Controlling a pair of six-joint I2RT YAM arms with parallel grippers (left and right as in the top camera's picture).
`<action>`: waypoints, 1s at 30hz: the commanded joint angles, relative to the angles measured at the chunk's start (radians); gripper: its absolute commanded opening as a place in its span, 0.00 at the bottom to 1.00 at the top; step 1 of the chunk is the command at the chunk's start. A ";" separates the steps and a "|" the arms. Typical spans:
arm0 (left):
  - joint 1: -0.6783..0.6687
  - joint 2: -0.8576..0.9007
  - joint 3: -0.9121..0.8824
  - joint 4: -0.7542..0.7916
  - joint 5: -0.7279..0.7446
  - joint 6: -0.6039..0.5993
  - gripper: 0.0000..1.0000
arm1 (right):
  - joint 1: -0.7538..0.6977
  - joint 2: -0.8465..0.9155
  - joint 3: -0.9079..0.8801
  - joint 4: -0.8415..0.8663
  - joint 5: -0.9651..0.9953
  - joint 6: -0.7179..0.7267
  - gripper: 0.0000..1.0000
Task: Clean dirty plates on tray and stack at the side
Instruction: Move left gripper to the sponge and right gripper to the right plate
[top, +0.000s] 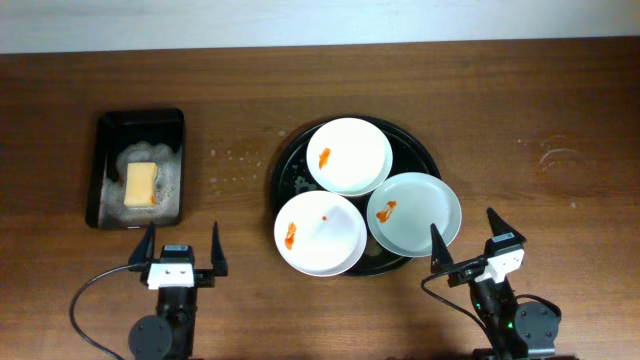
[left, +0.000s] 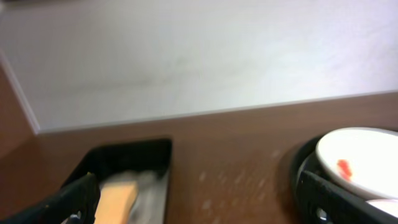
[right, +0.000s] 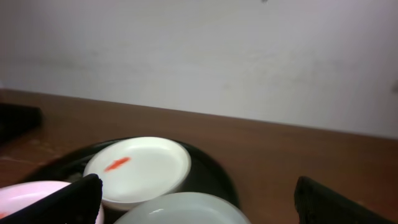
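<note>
Three white plates lie on the round black tray (top: 425, 152). The far plate (top: 349, 155) has an orange-red smear, as do the front-left plate (top: 320, 233) and the right plate (top: 414, 213). My left gripper (top: 181, 252) stands open near the table's front edge, left of the tray, with nothing between its fingers. My right gripper (top: 468, 238) is open too, just in front of the right plate's rim. In the right wrist view the far plate (right: 138, 168) and tray (right: 211, 168) show ahead. The left wrist view shows a plate (left: 360, 158) at the right.
A black rectangular tub (top: 137, 167) with soapy water and a yellow sponge (top: 141, 185) sits at the left, seen too in the left wrist view as the tub (left: 134, 155) with the sponge (left: 116, 199). Brown wooden table (top: 540, 110) runs to a pale wall behind.
</note>
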 joint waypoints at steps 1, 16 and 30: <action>0.006 -0.002 0.029 0.063 0.121 0.013 0.99 | -0.005 0.037 0.100 -0.018 -0.044 0.111 0.99; 0.006 0.566 0.639 -0.358 0.255 -0.032 0.99 | -0.005 1.077 1.138 -0.808 -0.123 0.106 0.99; -0.199 1.085 1.113 -0.729 0.181 -0.142 0.99 | 0.317 1.361 1.158 -0.870 0.006 0.304 0.98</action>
